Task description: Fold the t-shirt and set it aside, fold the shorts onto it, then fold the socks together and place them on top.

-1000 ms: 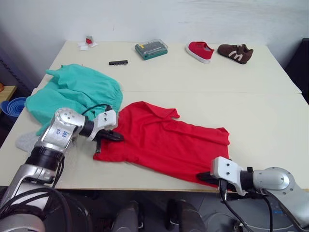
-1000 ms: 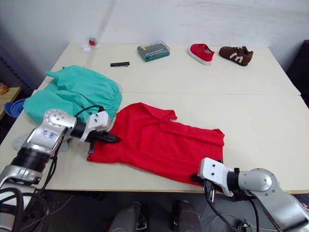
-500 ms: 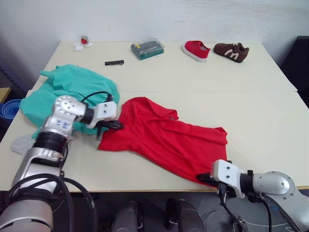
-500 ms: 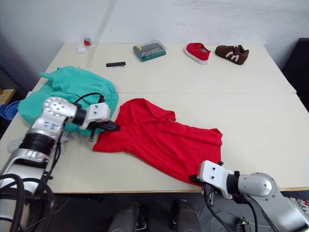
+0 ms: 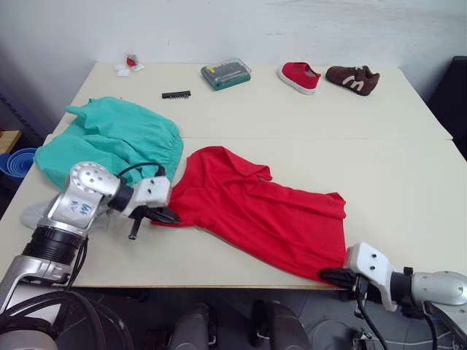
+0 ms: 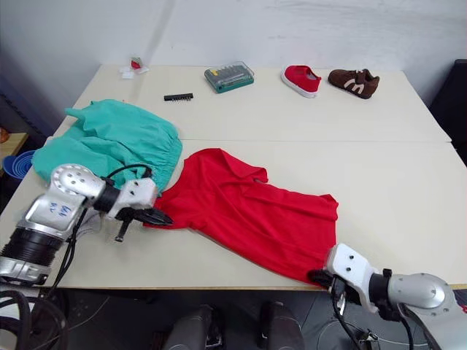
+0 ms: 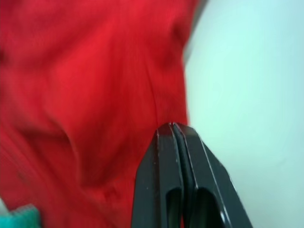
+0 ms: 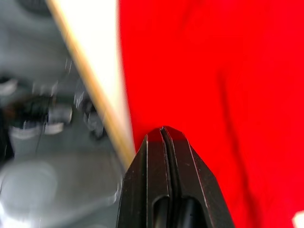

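Right fingers (image 5: 330, 275) drawn rightward, both pairs pinched — t-shirt (image 5: 255, 208) edges

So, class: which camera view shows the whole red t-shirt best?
The left eye view: the t-shirt lies spread on the table, collar, sleeves and hem all visible, with the left hand and right hand at opposite ends. The right eye view shows much the same. Both wrist views give red cloth close up, with some table beside it.
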Motion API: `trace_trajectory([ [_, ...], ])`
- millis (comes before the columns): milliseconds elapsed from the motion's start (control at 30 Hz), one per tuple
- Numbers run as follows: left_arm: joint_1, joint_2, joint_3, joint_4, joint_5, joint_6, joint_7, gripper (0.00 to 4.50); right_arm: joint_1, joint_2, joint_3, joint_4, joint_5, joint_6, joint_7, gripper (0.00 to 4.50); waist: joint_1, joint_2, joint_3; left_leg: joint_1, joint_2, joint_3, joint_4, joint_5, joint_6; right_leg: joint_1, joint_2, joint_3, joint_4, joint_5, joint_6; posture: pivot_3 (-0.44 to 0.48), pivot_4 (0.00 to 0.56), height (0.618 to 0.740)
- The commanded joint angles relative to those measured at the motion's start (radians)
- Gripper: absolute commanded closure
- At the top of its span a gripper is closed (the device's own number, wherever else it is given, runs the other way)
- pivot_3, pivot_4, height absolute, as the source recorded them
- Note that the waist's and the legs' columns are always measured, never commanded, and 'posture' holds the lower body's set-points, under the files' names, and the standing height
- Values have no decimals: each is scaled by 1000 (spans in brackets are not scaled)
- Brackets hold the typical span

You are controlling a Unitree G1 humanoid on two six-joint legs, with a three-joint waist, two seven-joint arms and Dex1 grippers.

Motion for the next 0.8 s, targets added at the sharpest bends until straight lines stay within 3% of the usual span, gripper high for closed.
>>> trace_trajectory([
  [33,11,47,-38,104,110,-107,25,4453,17,-31,-9,73,-75,-70,20,4500,0,1,-1,0,0,0,0,-2,1,0,0,0,0,0,0,0,150,740],
  [300,38,149,2,62,26,-117,-105,4453,-13,-45,-153,172,-17,-149,95,4500,-7,6,-5,4,1,1,-3,-4,-3,1,0,0,0,-2,-3,0,150,740],
  [533,53,135,118,-186,-221,252,-150,4453,-17,31,-257,-58,152,-26,61,4500,-4,7,-4,-3,3,-1,-2,1,-5,-4,2,-2,2,-2,-4,0,150,740],
  [600,54,139,131,-231,-249,295,-143,4078,0,40,-252,-105,131,-8,35,4500,0,7,-4,-3,3,-1,-1,1,-5,-3,2,-2,2,-2,-3,0,150,740],
  [667,58,144,133,-246,-237,271,-131,3638,17,46,-237,-137,113,23,6,4146,2,7,-4,-3,2,-1,-1,1,-4,-3,2,-1,1,-2,-3,0,150,740],
  [800,71,155,104,-205,-153,134,-115,2309,71,53,-177,-154,13,-12,-25,2874,0,7,-4,-3,2,0,-1,1,-4,-3,2,-1,0,-2,-3,0,150,740],
])
